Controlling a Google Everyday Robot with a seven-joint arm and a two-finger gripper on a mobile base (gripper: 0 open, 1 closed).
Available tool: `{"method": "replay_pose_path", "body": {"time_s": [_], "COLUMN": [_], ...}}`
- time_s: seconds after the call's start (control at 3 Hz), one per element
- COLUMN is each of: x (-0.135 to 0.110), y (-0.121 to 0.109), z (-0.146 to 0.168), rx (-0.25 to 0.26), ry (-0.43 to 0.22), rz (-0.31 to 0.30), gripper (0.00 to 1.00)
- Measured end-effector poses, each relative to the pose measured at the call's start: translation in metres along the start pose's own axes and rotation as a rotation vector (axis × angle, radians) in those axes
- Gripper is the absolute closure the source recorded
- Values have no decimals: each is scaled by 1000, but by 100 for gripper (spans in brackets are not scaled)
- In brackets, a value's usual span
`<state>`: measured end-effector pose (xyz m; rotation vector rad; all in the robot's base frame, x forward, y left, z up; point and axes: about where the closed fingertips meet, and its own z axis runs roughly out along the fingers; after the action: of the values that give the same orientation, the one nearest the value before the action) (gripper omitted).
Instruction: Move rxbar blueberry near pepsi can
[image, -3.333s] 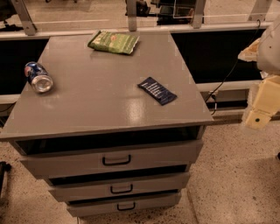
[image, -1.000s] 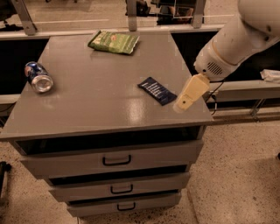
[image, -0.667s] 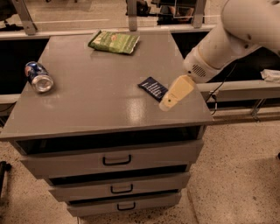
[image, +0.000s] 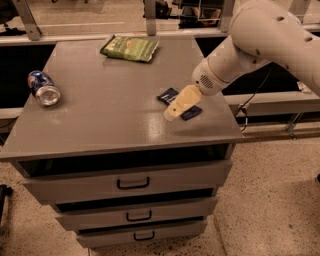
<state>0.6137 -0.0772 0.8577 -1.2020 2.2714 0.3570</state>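
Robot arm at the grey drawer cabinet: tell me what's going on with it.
The gripper is down over the rxbar blueberry, hiding its middle, on the right side of the cabinet top. The bar lies flat there. The pepsi can lies on its side at the far left edge; a green snack bag sits at the back.

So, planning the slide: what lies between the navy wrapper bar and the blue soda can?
Only bare grey tabletop, in the camera view; the gripper hangs over the navy bar.
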Motion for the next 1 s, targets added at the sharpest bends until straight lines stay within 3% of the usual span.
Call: {"method": "replay_pose_path", "body": {"time_s": [0.33,1.0], "x": [-7,-11], "y": [-3,-17], "z": [24,32], "rx": [8,55], "ry": [-13,-36], "rz": [20,47], "gripper": [17,65]}}
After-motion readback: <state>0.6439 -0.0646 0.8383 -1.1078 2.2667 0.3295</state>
